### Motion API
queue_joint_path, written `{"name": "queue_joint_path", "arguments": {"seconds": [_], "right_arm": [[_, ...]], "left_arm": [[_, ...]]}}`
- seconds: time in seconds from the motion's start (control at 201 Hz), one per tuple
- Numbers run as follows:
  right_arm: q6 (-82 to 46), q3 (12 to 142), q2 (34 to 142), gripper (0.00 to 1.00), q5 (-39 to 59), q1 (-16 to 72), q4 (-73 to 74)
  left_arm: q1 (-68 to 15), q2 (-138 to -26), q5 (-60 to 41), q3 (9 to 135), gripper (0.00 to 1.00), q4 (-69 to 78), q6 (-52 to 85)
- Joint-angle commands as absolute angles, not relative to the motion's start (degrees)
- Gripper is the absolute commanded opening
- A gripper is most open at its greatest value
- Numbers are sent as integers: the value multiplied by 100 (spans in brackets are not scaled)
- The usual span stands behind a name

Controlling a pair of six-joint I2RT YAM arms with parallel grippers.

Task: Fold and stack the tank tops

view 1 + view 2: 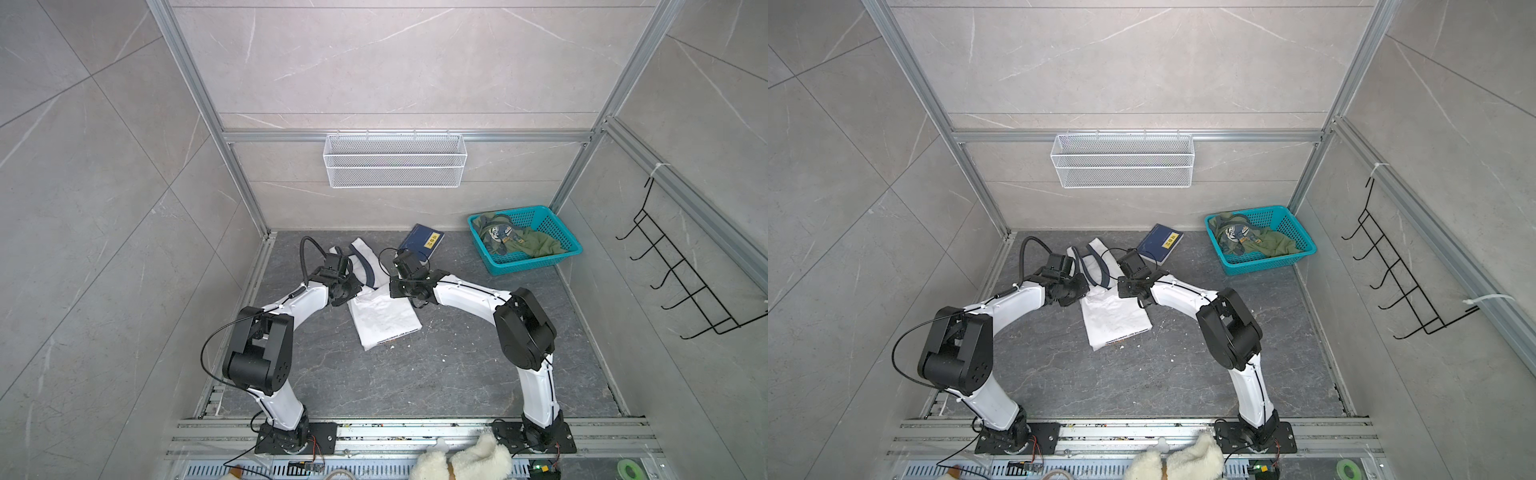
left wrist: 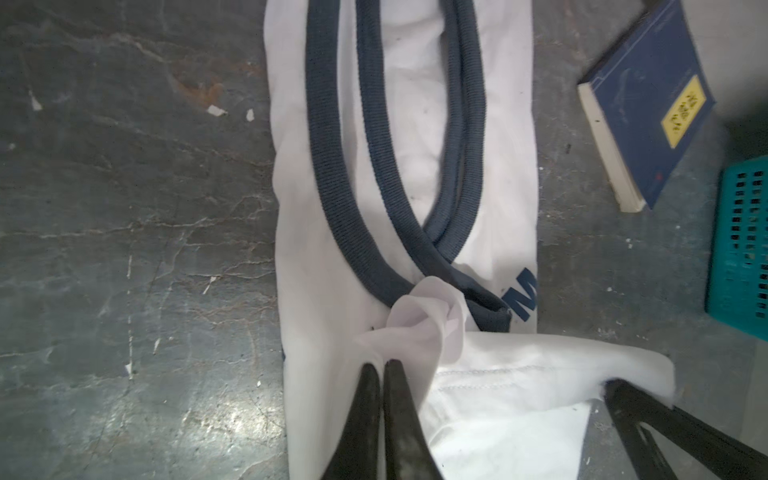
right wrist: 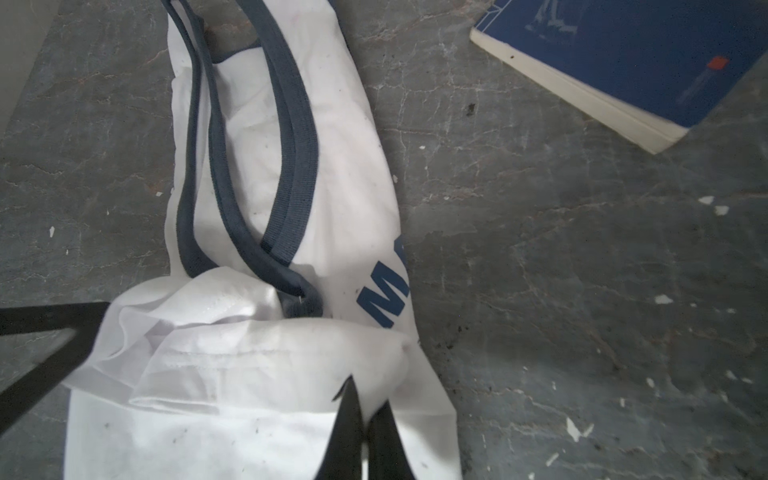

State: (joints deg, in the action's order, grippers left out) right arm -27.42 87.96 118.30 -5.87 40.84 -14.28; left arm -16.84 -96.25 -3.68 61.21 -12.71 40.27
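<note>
Your left gripper (image 2: 382, 369) and right gripper (image 3: 360, 401) both pinch the hem (image 2: 478, 370) of the white tank top (image 2: 507, 187), its straps (image 2: 328, 145) just ahead of the jaws. Carry it forward level and taut. The olive tank top (image 1: 536, 243) lies well off to their right.

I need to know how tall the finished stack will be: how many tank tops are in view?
2. The white tank top lies in the middle of the dark table; the olive green tank top is bunched in the teal basket. Another could be hidden beneath it.

The white top (image 1: 384, 320) has navy trim; the green top (image 1: 540, 245) is olive. The basket (image 1: 532, 262) is teal, the book (image 1: 417, 243) navy.
</note>
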Motion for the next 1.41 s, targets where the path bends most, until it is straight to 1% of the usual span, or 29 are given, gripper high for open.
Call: {"name": "queue_joint_path", "arguments": {"seconds": [0.0,0.169,0.259,0.353,0.393,0.448,0.503,0.587,0.652,0.736,0.881,0.926,1.09,1.214,1.284,1.354,1.403], "right_arm": [[-2806,8427,11324,3,-789,4060,-1017],[-2769,8829,11677,3,-734,4046,-1278],[-2714,9127,11961,4,-650,4034,-1431],[-2668,9392,12250,5,-541,4017,-1538],[-2650,9479,12347,6,-530,4003,-1565],[-2615,9604,12454,8,-493,3986,-1616],[-2591,9708,12530,15,-497,3966,-1652],[-2558,9920,12667,36,-436,3914,-1780],[-2527,10069,12732,47,-401,3870,-1879],[-2473,10236,12709,55,-361,3808,-2023],[-2310,10301,12501,62,-272,3731,-2178],[-2236,10304,12436,64,-185,3725,-2200],[-2044,10176,12269,64,-88,3727,-2425],[-2035,9768,12138,59,-108,3727,-2352],[-2000,9607,12152,56,-2,3731,-2265],[-1978,9528,12212,53,26,3755,-2218],[-1973,9459,12249,51,71,3775,-2157]], "left_arm": [[-1670,-9157,-538,5933,2,-705,3899],[-1611,-9399,-103,6019,2,-1054,3960],[-1527,-9654,-58,6022,9,-1114,4019],[-1435,-10015,-31,6135,11,-1289,3974],[-1379,-10124,-30,6161,15,-1324,3972],[-1324,-10176,-23,6155,25,-1329,3983],[-1279,-10161,-31,6147,35,-1333,3971],[-1226,-10054,26,6184,46,-1423,3918],[-1197,-9938,119,6251,56,-1604,3911],[-1198,-9677,328,6276,64,-1855,3909],[-1289,-9029,642,6076,71,-2149,4003],[-1382,-8808,689,5981,72,-2195,4023],[-1887,-8372,922,5748,76,-2277,4028],[-1976,-8857,476,5963,70,-2278,3862],[-2057,-9153,139,6149,69,-2172,3693],[-2134,-9416,-16,6300,63,-2107,3720],[-2169,-9563,-95,6376,62,-2034,3742]]}}
